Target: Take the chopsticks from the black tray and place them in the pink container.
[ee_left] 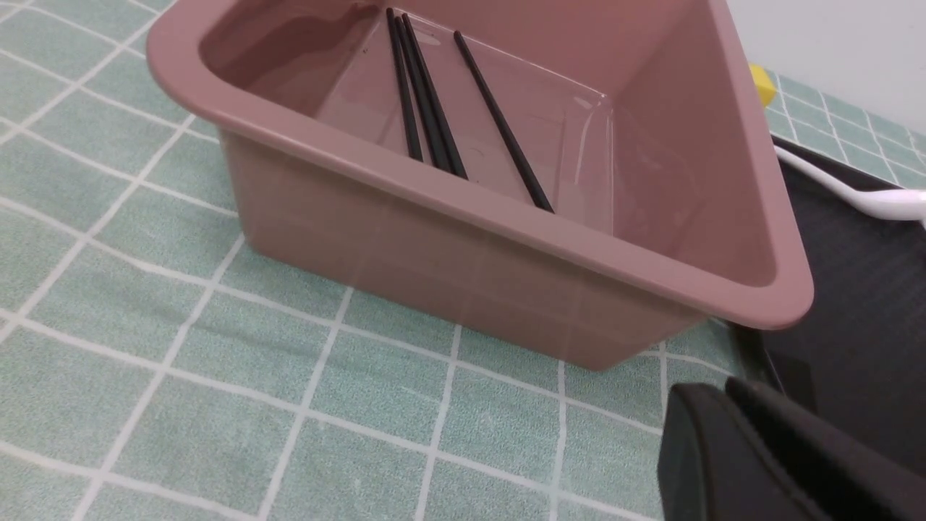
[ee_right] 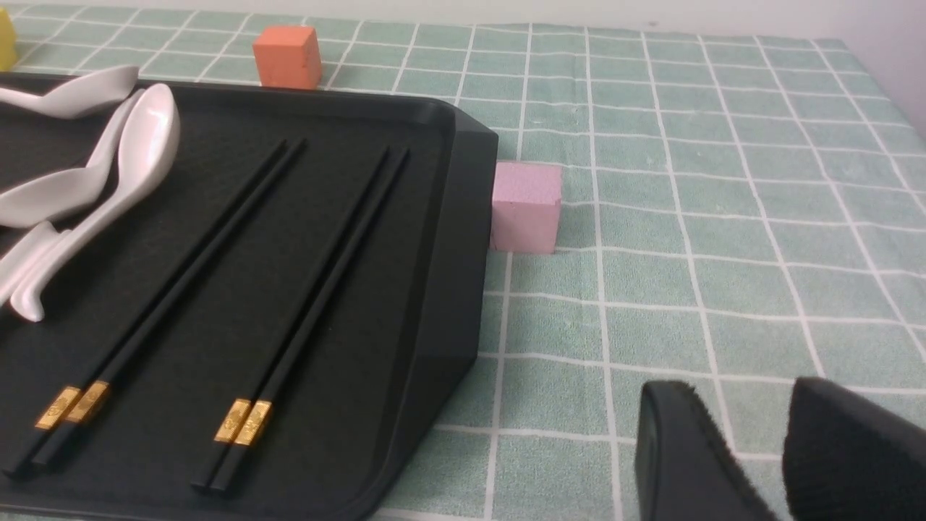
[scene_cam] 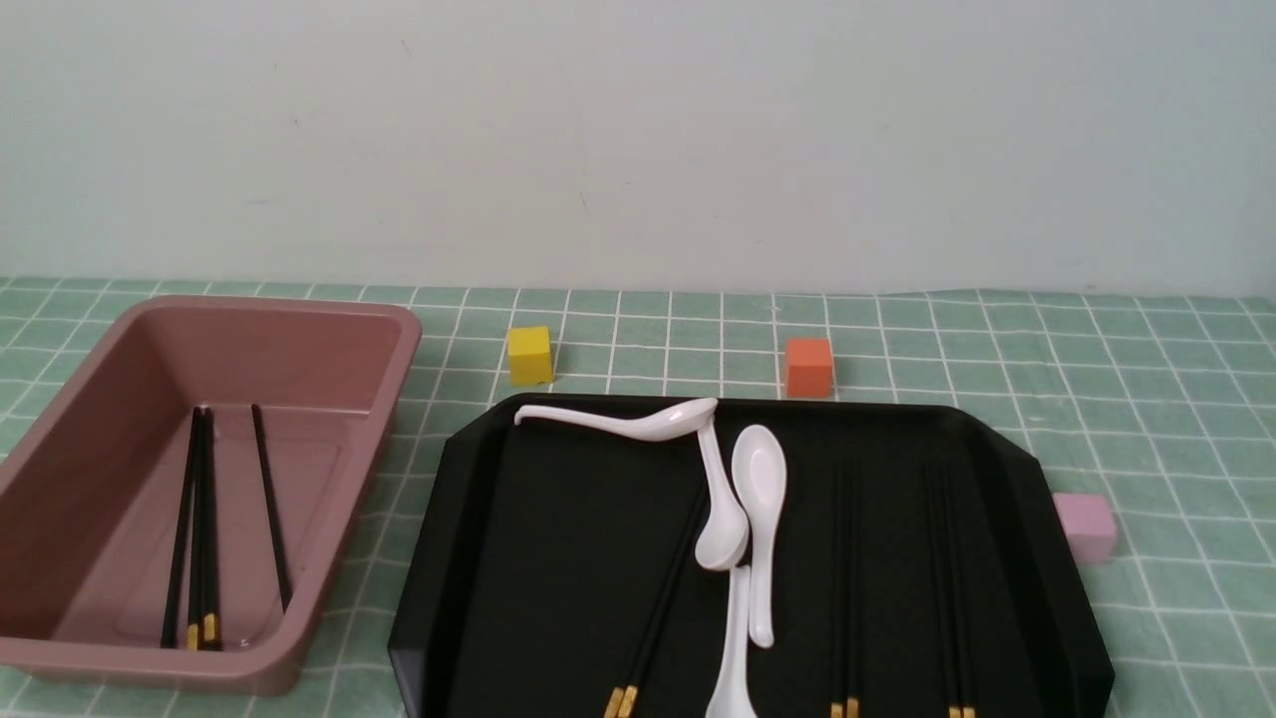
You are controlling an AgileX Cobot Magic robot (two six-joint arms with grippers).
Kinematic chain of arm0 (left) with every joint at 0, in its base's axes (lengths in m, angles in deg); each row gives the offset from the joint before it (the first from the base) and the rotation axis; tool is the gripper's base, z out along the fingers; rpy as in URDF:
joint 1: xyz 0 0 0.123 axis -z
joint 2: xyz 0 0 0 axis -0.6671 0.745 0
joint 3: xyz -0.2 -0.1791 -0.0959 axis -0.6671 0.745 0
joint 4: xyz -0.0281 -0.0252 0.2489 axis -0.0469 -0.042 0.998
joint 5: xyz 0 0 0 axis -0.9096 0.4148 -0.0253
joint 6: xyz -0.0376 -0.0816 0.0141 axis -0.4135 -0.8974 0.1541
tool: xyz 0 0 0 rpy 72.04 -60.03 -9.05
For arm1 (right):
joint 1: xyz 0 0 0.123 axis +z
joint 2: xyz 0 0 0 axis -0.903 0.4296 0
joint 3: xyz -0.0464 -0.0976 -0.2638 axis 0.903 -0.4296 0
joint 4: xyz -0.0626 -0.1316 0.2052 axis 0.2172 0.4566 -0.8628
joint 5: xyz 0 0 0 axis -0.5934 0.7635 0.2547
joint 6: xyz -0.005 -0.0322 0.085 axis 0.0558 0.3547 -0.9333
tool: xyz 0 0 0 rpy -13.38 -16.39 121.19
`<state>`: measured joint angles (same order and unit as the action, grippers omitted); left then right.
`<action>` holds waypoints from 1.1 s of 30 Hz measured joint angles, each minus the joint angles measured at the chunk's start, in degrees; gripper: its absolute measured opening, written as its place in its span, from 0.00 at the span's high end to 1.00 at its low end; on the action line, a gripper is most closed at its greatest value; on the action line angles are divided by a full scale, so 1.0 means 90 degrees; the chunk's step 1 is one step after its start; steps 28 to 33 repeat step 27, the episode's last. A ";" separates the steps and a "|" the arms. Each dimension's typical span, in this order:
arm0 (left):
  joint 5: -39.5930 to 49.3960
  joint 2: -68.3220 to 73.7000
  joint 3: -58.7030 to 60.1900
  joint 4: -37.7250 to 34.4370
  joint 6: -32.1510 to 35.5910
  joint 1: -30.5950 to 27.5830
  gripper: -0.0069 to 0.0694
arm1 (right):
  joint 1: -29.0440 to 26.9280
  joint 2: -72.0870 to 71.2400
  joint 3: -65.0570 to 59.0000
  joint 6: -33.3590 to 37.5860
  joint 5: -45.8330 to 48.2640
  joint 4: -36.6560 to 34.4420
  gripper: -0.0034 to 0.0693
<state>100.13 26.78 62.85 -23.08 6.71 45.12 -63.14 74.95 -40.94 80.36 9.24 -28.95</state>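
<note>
Pressed together at left gripper (ee_left: pixel 723 389), spread at right gripper (ee_right: pixel 736 387). In pink plastic bin (scene_cam: pixel 351 499) left of black tray (scene_cam: pixel 568 529), four black chopsticks (scene_cam: pixel 270 499).

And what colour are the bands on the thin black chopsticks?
Gold-yellow, clearest in the right wrist view.

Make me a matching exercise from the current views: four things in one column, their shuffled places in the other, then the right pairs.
1. Pink container
2. Yellow cube
3. Orange cube
4. Pale pink cube

A. Beyond the black tray's far edge, nearer its right end
B. Left of the black tray, with chopsticks inside
C. Beside the black tray's right wall
D. Beyond the black tray's far edge, nearer its left end

Pairs: 1-B, 2-D, 3-A, 4-C
</note>
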 joint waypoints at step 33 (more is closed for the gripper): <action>0.0000 0.0000 0.0000 0.0000 0.0000 0.0000 0.81 | 0.0000 0.0000 0.0000 0.0000 0.0000 0.0000 0.62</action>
